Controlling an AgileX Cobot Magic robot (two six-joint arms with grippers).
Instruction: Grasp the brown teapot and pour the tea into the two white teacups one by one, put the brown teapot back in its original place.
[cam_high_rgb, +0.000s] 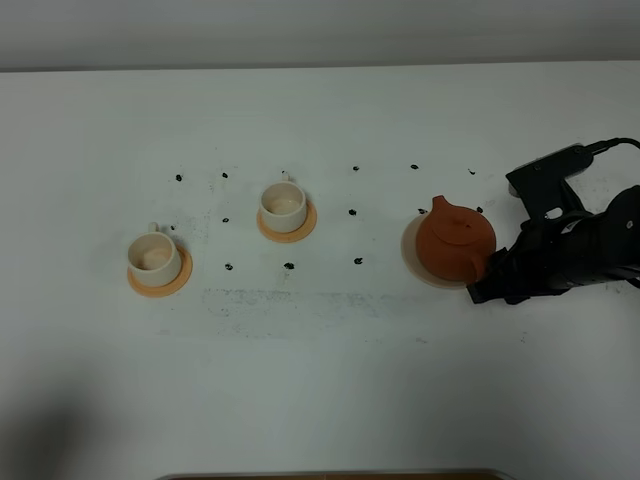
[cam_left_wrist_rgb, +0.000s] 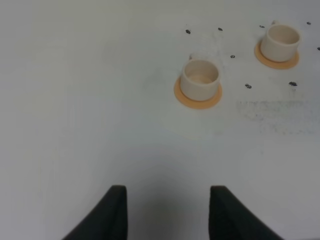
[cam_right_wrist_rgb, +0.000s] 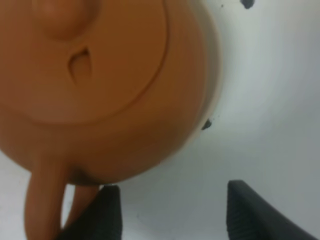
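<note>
Brown teapot (cam_high_rgb: 455, 240) sits on its beige saucer (cam_high_rgb: 408, 252) at the right of the bench (cam_high_rgb: 330, 380); right end effector (cam_high_rgb: 490, 278) gapes unladen at its handle (loop just outside one finger). Near teacup (cam_high_rgb: 155, 254) and far teacup (cam_high_rgb: 283, 204) stand well left, open bench between; left end effector (cam_left_wrist_rgb: 169, 202) released

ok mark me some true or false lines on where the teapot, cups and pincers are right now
1. The brown teapot sits on its pale saucer. True.
2. The right pincer is clamped on the teapot's lid. False: its jaws stand open beside the handle, gripping nothing.
3. In the high view, the left teacup and the right teacup each stand on an orange coaster. True.
4. The left pincer holds a teacup. False: it is open over bare table, apart from both cups.
</note>
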